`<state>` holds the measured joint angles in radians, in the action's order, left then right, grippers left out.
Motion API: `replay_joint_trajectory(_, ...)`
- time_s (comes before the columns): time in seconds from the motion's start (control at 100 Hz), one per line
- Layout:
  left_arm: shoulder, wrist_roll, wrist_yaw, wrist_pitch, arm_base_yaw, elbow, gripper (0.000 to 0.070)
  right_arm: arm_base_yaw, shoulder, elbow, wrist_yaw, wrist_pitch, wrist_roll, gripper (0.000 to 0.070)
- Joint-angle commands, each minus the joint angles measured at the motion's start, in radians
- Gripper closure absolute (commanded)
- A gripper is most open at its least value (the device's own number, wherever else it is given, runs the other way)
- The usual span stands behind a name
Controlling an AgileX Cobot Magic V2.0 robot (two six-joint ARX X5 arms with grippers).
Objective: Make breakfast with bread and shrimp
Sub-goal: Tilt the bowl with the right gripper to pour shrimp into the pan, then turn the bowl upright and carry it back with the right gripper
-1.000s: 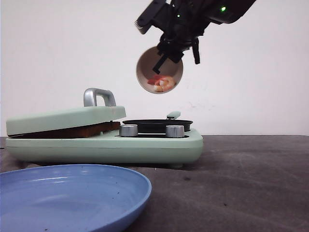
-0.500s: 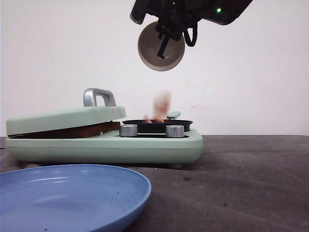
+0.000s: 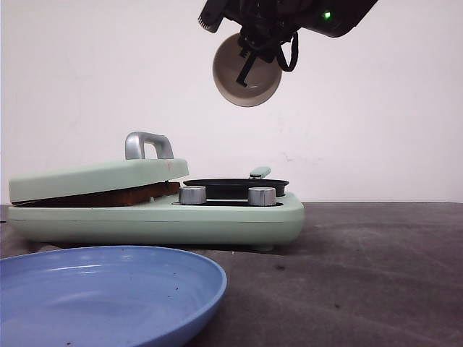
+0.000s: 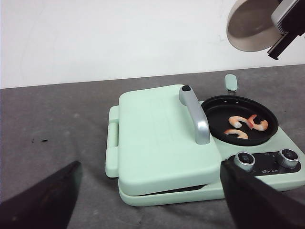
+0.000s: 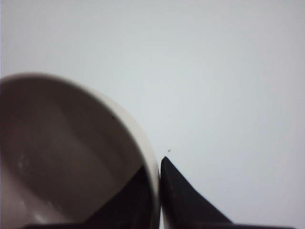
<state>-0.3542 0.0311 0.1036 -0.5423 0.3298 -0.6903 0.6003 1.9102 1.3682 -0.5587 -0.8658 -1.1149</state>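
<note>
Since a second ago we see that the shrimp (image 4: 247,125) have dropped out of the bowl (image 3: 247,71) and now lie in the black pan (image 4: 214,110) of the green cooker (image 4: 157,138) on the counter (image 3: 376,275). Our right tool (image 3: 255,45) is pinched on the bowl's rim, holding it tipped and empty above the pan, while our left tool (image 4: 152,200) hangs wide open and holds nothing. We see a brown edge under the cooker's closed lid (image 3: 98,178), perhaps the bread, and a blue plate (image 3: 108,293) nearby.
</note>
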Motion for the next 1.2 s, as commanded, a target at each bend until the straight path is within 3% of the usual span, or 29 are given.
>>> replay_joint_trajectory(0.0, -0.004, -0.016, 0.004, 0.01, 0.003, -0.008, 0.0196, 0.006, 0.017, 0.02, -0.055, -0.014, 0.097, 0.07)
replay_joint_trajectory(0.11, -0.004, -0.016, 0.004, 0.01, 0.003, -0.008, 0.0196, -0.002, 0.003, 0.02, -0.135, 0.013, 0.146, 0.07)
replay_joint_trajectory(0.23, -0.004, -0.006, 0.0, 0.002, 0.003, -0.008, 0.0196, -0.01, -0.034, 0.02, -0.171, 0.149, 0.247, 0.07)
replay_joint_trajectory(0.55, -0.004, 0.014, 0.001, -0.004, 0.003, -0.008, 0.0196, -0.068, -0.22, 0.021, -0.184, 0.709, 0.645, 0.07)
replay_joint_trajectory(0.85, -0.004, 0.021, 0.001, -0.005, 0.003, -0.008, 0.0196, -0.182, -0.414, 0.022, 0.032, 1.171, 1.019, 0.07)
replay_joint_trajectory(1.08, -0.004, 0.037, 0.001, -0.004, 0.003, -0.008, 0.0196, -0.316, -0.462, 0.029, 0.317, 1.419, 1.24, 0.07)
replay_joint_trajectory(1.19, -0.004, 0.041, 0.001, -0.005, 0.003, -0.008, 0.0196, -0.386, -0.457, 0.029, 0.465, 1.5, 1.302, 0.07)
